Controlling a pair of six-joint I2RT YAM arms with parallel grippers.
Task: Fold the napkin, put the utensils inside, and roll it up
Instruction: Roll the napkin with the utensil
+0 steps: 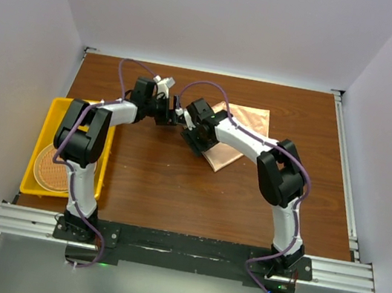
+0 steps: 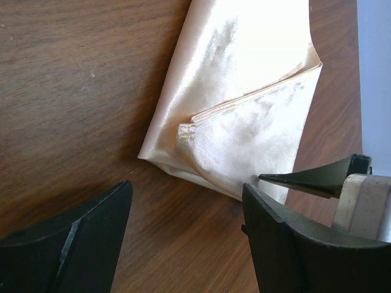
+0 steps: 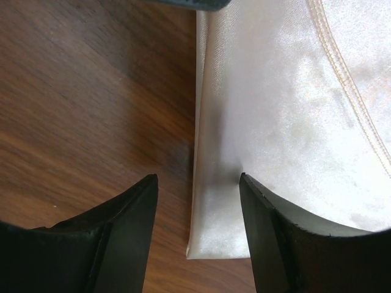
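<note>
The napkin (image 1: pixel 251 120) lies folded on the table (image 1: pixel 152 184), in its far half, a little right of the middle and near the far edge. A hemmed flap runs slantwise across its top layer. Both arms reach in toward its left side. The left hand (image 2: pixel 186 192) stands wide, with bare wood between its fingers and the cloth's corner just ahead of them, not touched. The right hand (image 3: pixel 198 183) is spread too, straddling the napkin's folded edge: one finger over the cloth, the other over the wood, gripping nothing. A yellow tray (image 1: pixel 50 111) at the left edge holds a round wicker mat (image 1: pixel 53 168).
</note>
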